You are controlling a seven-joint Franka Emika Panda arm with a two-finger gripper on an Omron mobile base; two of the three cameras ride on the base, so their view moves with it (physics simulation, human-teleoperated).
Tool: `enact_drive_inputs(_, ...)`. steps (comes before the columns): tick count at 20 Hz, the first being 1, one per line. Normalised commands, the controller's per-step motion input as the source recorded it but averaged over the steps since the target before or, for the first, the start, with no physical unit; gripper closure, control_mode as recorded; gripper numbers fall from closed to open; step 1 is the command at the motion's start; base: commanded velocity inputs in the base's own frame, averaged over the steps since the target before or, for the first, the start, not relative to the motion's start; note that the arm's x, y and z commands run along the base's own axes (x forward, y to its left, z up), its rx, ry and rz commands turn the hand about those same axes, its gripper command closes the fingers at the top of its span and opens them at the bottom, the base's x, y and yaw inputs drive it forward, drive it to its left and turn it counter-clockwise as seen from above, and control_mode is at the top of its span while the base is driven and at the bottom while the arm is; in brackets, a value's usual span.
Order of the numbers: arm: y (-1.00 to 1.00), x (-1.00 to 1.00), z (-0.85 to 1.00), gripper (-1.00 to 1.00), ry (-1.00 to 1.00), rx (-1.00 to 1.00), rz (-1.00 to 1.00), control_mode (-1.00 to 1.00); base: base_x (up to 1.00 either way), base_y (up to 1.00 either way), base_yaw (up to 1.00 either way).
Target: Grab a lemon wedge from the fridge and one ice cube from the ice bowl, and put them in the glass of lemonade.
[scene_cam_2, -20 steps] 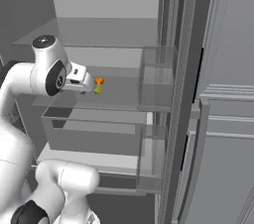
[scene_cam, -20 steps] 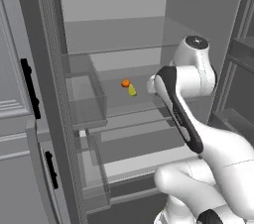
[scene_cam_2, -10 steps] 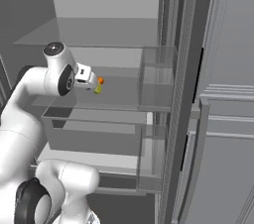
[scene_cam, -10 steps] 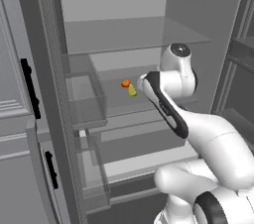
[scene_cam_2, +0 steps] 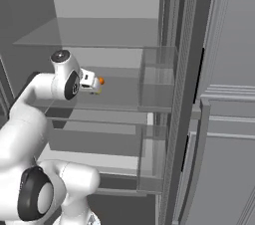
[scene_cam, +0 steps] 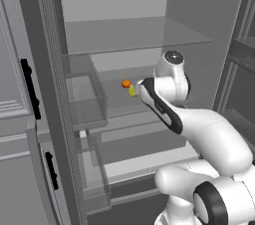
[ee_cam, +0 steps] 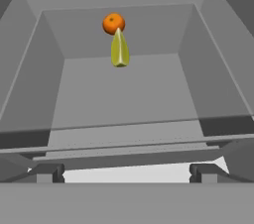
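Lemon wedge sits on the fridge glass shelf, straight ahead of the gripper and well apart from it; small orange fruit just behind it, looks touching; jaws spread wide, nothing held; risk: overshoot nudges the wedge back into the orange, or fingers catch both; approaching low could clip the shelf's front edge.

the shelf lay bare between the gripper and the lemon wedge — a straight way in. an orange sat just behind the wedge, the fridge walls closing both sides — a glass shelf above.
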Motion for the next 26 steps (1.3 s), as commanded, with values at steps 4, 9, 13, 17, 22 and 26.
enact_drive_inputs(4, 0.00, 0.17, -0.39, -1.00, 0.01, 0.00, 0.00, -1.00, 0.00, 0.00, 0.00)
enact_drive_inputs(9, -0.01, 0.49, -0.24, -1.00, 0.00, 0.00, 0.06, -1.00, 0.00, 0.00, 0.00)
enact_drive_inputs(13, 0.00, 0.51, 0.00, -1.00, 0.05, 0.00, 0.08, -1.00, 0.00, 0.00, 0.00)
enact_drive_inputs(17, 0.03, 0.32, 0.06, -1.00, 0.20, 0.00, 0.00, -1.00, 0.00, 0.00, 0.00)
enact_drive_inputs(22, 0.10, 0.34, -0.09, -1.00, 0.09, 0.00, 0.00, -1.00, 0.00, 0.00, 0.00)
enact_drive_inputs(26, 0.00, 0.40, -0.32, -1.00, -0.01, 0.00, 0.00, -1.00, 0.00, 0.00, 0.00)
